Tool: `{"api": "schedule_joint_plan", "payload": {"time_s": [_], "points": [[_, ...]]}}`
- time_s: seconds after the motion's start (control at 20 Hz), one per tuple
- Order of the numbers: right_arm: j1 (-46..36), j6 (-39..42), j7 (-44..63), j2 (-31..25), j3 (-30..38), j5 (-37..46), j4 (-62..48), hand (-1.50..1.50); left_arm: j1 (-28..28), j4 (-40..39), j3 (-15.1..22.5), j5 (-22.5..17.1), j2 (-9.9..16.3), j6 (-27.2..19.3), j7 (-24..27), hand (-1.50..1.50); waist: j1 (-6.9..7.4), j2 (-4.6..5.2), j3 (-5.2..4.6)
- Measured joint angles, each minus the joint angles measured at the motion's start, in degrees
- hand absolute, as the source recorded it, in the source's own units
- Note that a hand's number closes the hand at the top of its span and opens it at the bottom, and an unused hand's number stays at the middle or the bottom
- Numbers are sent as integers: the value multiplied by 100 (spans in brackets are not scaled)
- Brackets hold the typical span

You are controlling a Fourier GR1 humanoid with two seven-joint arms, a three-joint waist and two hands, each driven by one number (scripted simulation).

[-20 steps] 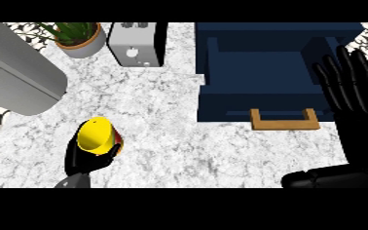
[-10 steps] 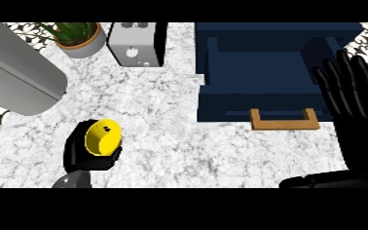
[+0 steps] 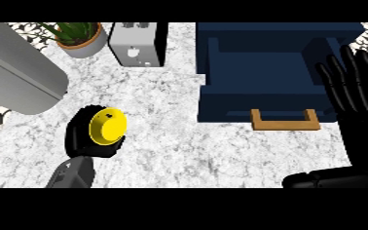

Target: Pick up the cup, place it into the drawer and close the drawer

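Observation:
The yellow cup [image 3: 108, 125] is held roughly upright in my left hand [image 3: 84, 139], whose black fingers curl round it at the lower left of the counter. Its round yellow end faces up toward the camera. The dark blue drawer [image 3: 269, 73] stands pulled open at the upper right, with a wooden handle [image 3: 285, 122] on its front. My right hand [image 3: 350, 90] rests open at the right edge, fingers up, beside the drawer.
A grey toaster [image 3: 135, 44] and a potted plant [image 3: 78, 36] stand at the back of the marble counter [image 3: 173, 146]. A large grey cylinder [image 3: 25, 75] lies at the far left.
The cup has turned in my left hand, so its round end now faces up. The left hand has risen slightly away from the view's lower edge. The right hand stays in place.

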State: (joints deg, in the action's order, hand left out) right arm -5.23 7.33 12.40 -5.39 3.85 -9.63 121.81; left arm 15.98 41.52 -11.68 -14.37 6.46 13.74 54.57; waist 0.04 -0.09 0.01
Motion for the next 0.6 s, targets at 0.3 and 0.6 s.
{"api": "schedule_joint_plan", "payload": {"time_s": [0.3, 0.6], "points": [[161, 118, -165, -33, 100, -68, -79, -150, -237, 1572, 515, 2, -131, 3, -843, 150, 40, -17, 5], [10, 23, -119, 33, 23, 20, -203, -150, 7, 3009, 882, -161, -365, -420, -2193, 150, 33, -13, 4]]}}
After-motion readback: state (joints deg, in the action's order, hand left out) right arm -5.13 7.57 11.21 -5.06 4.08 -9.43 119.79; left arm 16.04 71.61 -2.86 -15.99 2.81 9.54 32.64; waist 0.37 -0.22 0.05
